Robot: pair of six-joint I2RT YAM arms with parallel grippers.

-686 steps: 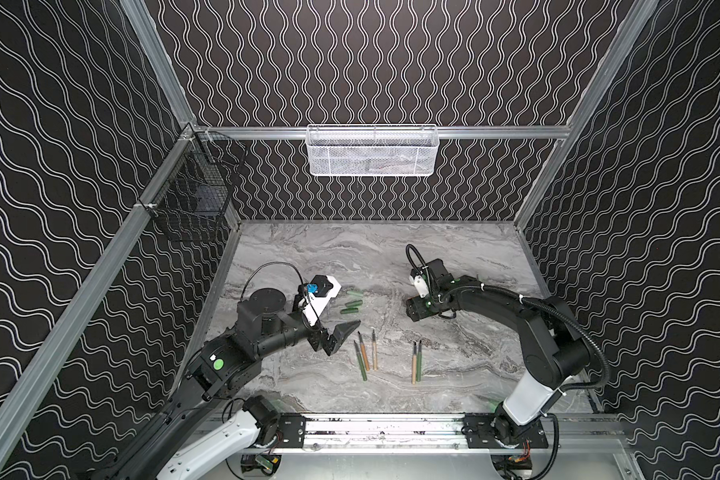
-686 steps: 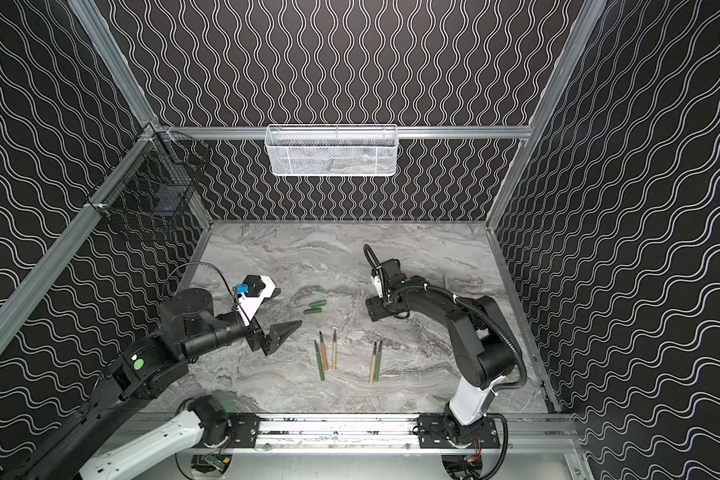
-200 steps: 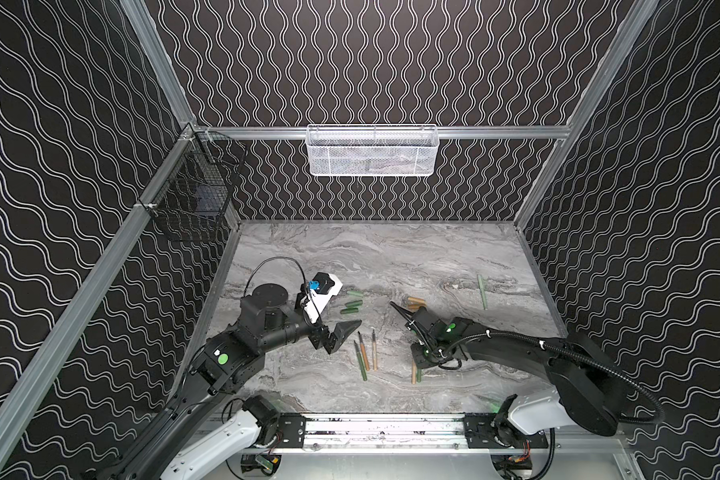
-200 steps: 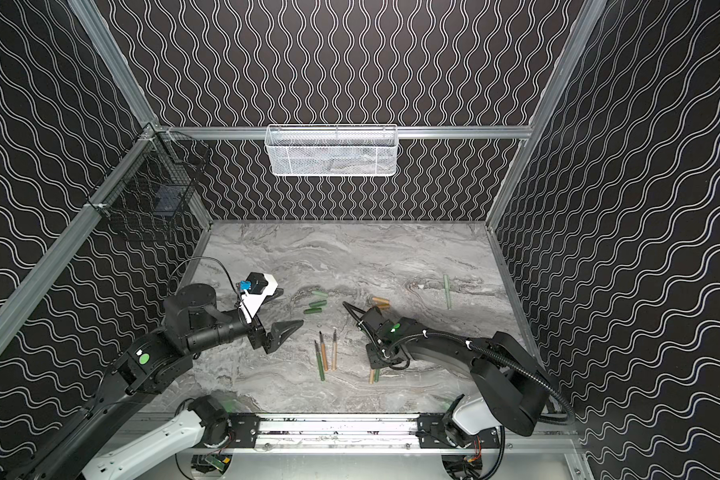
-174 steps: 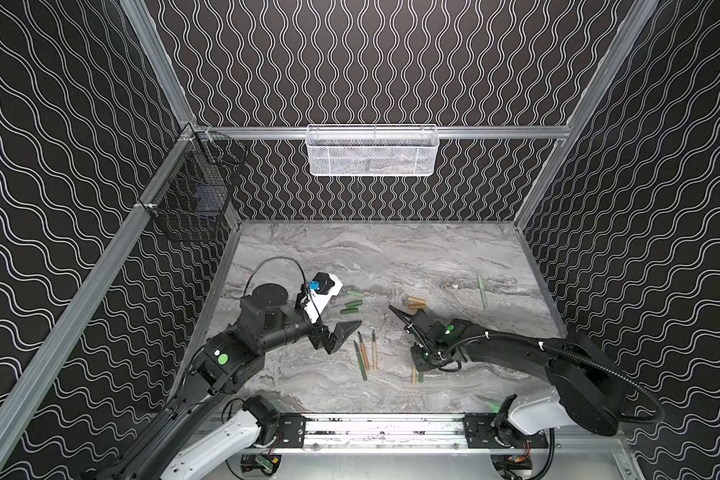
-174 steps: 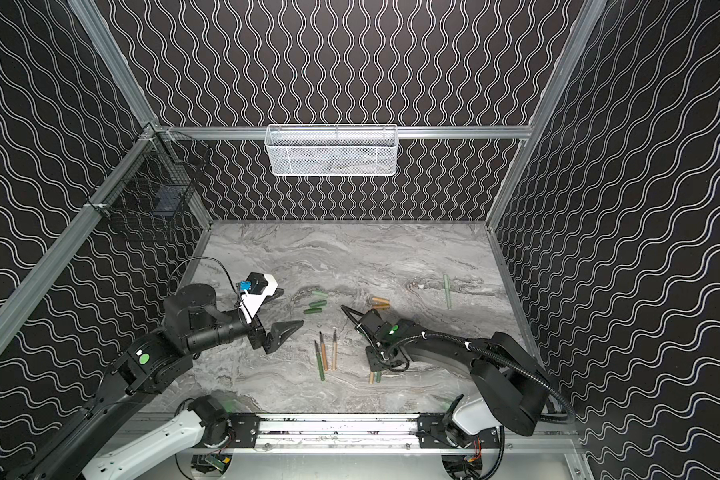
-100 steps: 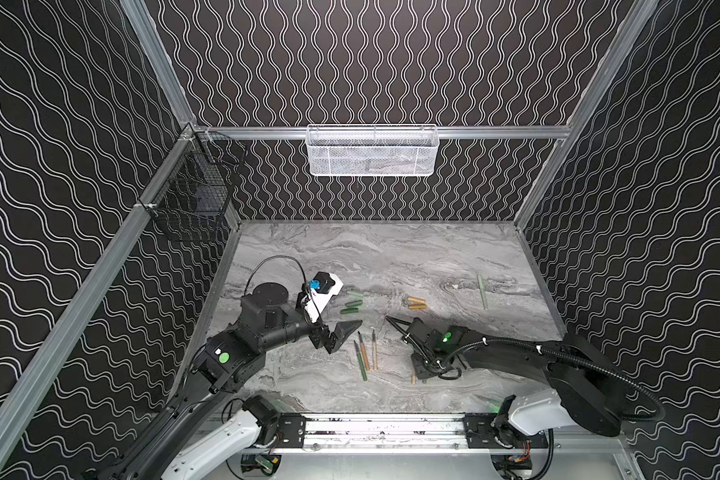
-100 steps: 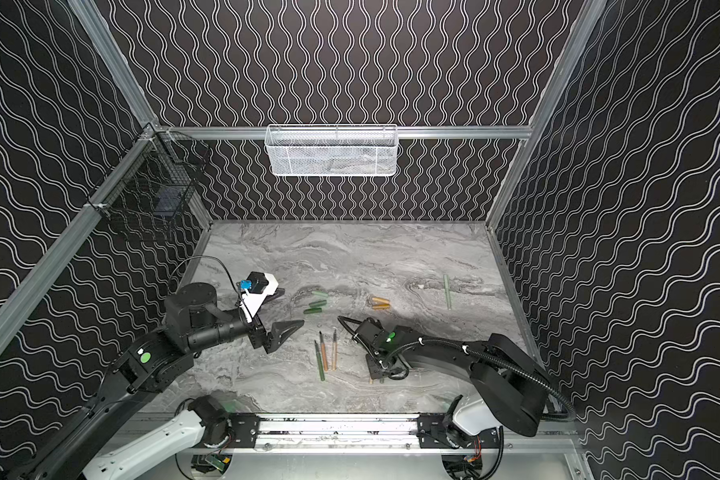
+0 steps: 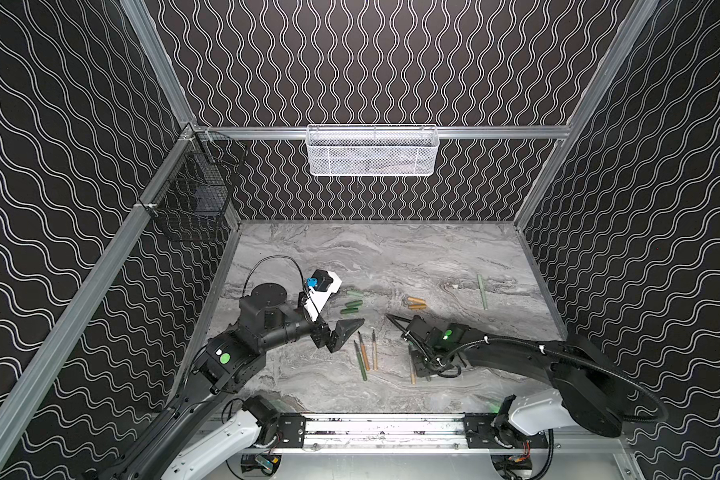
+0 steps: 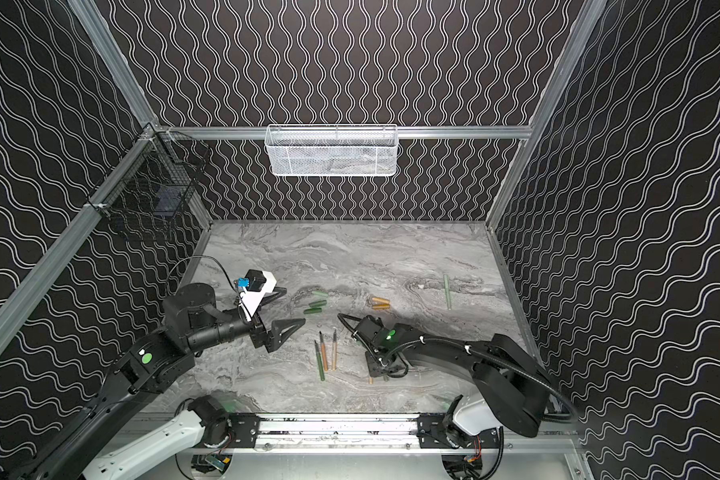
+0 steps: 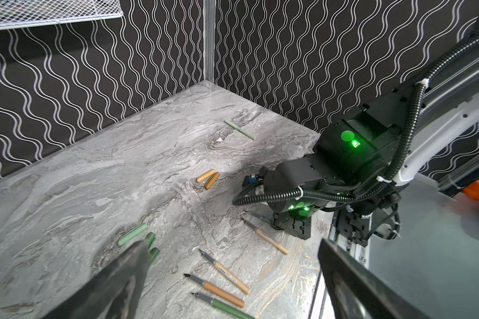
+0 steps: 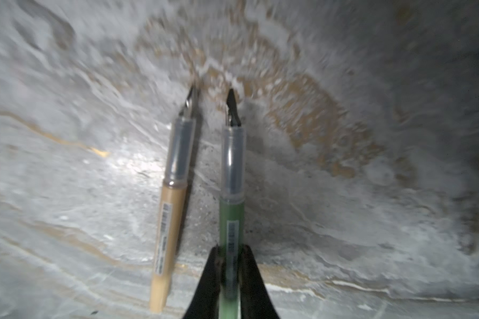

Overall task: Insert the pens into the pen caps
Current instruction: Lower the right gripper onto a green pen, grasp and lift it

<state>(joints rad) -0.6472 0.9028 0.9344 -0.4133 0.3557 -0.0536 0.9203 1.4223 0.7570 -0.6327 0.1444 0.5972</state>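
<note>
My right gripper (image 12: 231, 250) is shut on the barrel of a green pen (image 12: 232, 176) low over the table, with a tan pen (image 12: 170, 221) lying beside it. In both top views the right gripper (image 9: 422, 365) (image 10: 381, 368) is down at the front centre. Three more pens (image 9: 364, 357) (image 10: 325, 355) (image 11: 223, 276) lie between the arms. My left gripper (image 9: 341, 332) (image 10: 283, 332) (image 11: 231, 248) hovers open and empty beside them. Green pen caps (image 9: 352, 301) (image 11: 134, 234) and orange pen caps (image 9: 415, 302) (image 11: 208, 179) lie further back.
A long pale green stick (image 9: 481, 291) (image 11: 239, 129) lies alone at the back right of the marble table (image 9: 391, 257). A white mesh basket (image 9: 371, 151) hangs on the back wall and a black wire basket (image 9: 192, 203) on the left wall.
The right gripper came from the back of the table to the front pens, sank and closed on the green pen. The left arm stayed still and open.
</note>
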